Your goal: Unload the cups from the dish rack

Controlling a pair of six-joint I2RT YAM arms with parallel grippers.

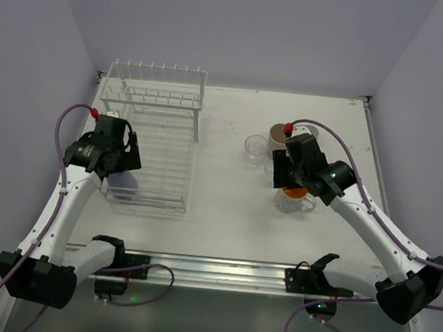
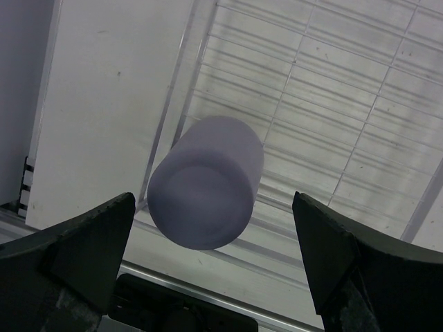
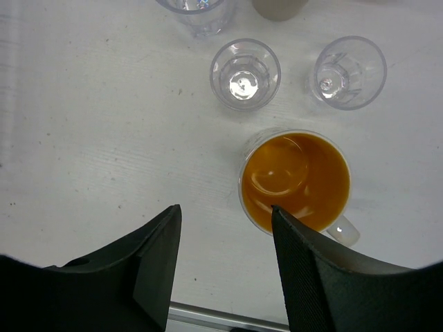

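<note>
One white wire dish rack (image 1: 158, 141) sits on the left half of the table (image 1: 224, 221), and there's just one cup in it: a matte lavender cup (image 2: 205, 183), a plain cylinder standing closed end up in the near-left corner of the lower basket. The left fingers (image 2: 90, 256) are spread wide on either side of it, not touching. Over to the right, out on the table: three clear glasses (image 3: 246, 72) with faceted bottoms, one tan tumbler (image 1: 277, 132), and one white mug (image 3: 294, 181), glossy orange inside, handle toward the right. The right fingers (image 3: 156, 270) hang just above that mug, parted, gripping nothing.
</note>
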